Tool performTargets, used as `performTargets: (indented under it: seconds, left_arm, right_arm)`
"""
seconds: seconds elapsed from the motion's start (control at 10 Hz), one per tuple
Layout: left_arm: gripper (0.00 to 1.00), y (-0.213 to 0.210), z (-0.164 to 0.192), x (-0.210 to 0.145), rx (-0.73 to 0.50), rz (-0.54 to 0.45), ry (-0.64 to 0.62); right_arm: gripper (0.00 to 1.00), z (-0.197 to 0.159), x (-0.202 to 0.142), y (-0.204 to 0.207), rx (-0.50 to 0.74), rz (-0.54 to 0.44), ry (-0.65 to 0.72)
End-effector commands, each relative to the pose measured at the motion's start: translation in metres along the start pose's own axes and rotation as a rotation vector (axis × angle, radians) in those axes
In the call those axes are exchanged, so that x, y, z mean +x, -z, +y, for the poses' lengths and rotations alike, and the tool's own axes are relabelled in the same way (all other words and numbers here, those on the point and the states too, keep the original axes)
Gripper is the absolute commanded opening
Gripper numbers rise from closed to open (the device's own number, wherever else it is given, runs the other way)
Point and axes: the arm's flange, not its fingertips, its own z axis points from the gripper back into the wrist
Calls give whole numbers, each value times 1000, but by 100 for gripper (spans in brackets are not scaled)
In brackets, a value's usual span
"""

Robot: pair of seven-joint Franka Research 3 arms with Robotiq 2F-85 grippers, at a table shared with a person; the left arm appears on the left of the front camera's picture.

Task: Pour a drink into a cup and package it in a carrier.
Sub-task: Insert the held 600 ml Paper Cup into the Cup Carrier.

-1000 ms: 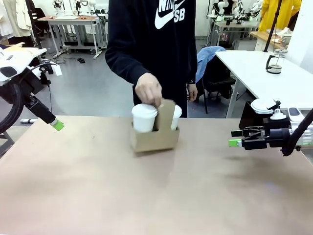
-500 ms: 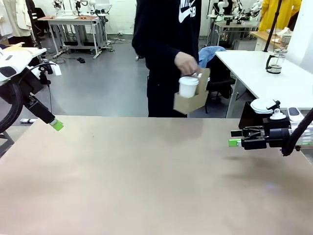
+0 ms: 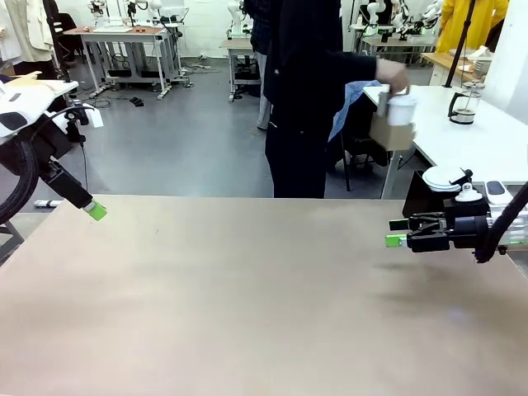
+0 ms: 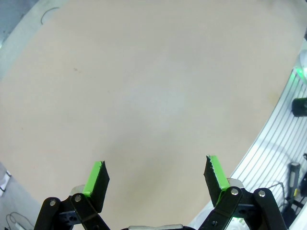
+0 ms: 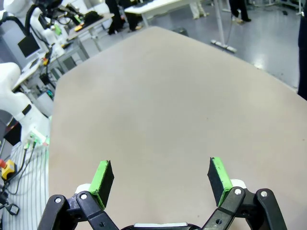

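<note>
The person at the far side holds the brown cardboard carrier [image 3: 390, 132] by its handle, up in the air over the edge of the white side table at the back right. A white lidded cup [image 3: 402, 109] stands in it. The drink is hidden. My left gripper [image 3: 97, 210] hovers open at the table's far left edge, with nothing between its green pads [image 4: 156, 172]. Low at the right edge, my right gripper [image 3: 396, 239] points left. It is open and empty too [image 5: 159, 172].
The brown table top [image 3: 247, 297] spreads bare in front of me. A black box [image 3: 425, 198] topped with white lids [image 3: 445, 177] stands behind my right gripper. A glass jar with a black handle [image 3: 464, 103] sits on the white side table [image 3: 487, 140].
The person has lifted the carrier with its cups off the middle of the table and carried it away to the right, toward the white side table. Neither arm moved.
</note>
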Motion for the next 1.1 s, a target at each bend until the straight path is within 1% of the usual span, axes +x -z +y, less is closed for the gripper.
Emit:
performTargets:
  seconds: [0.0, 1.0]
  left_arm:
    - [100, -1, 0, -1, 1, -6, -3]
    - [100, -1, 0, -1, 1, -6, -3]
  right_arm:
    - [100, -1, -2, -2, 5, -12, -11]
    - [100, -1, -2, -2, 5, -12, -11]
